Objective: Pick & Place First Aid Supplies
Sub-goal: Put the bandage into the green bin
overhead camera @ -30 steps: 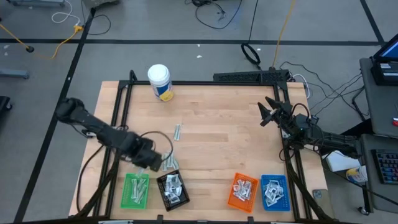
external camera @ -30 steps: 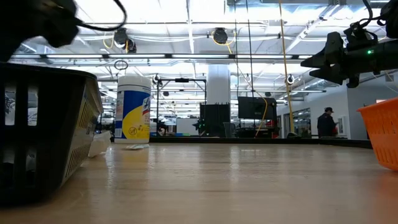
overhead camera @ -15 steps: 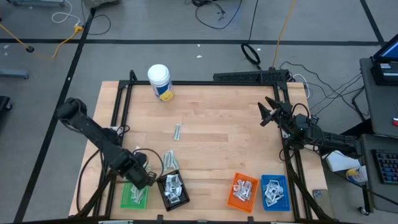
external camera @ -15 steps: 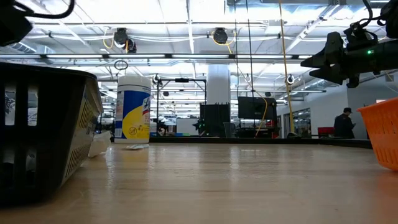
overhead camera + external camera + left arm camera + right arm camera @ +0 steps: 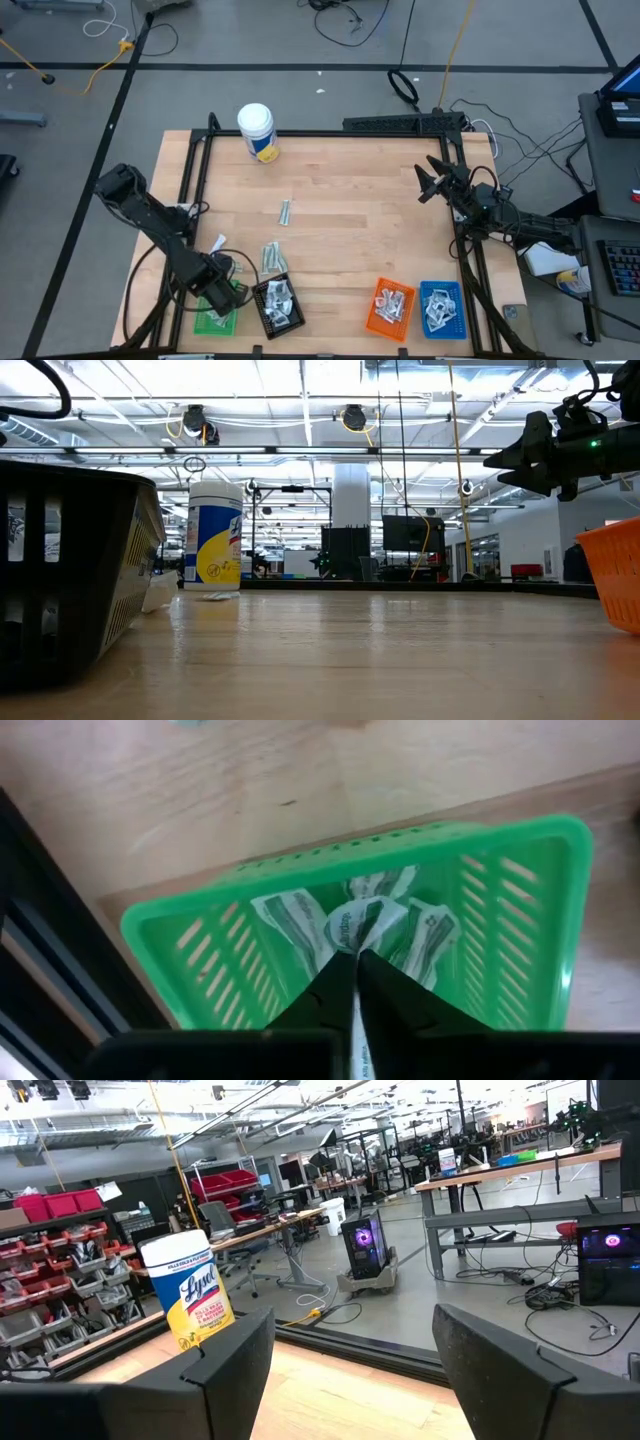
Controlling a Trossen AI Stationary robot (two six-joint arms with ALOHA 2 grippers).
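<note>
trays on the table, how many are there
4, all along the table's near edge: green tray under the left end effector, black tray beside it, then orange tray and blue tray toward the right. None appear hidden.

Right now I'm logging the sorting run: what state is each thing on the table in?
Left end effector: shut on a packet, over the green tray.
Right end effector: open, empty, raised at the table's right edge.
Green tray: holds packets.
Bottle: upright.
Loose packets: lying on the table.
</note>
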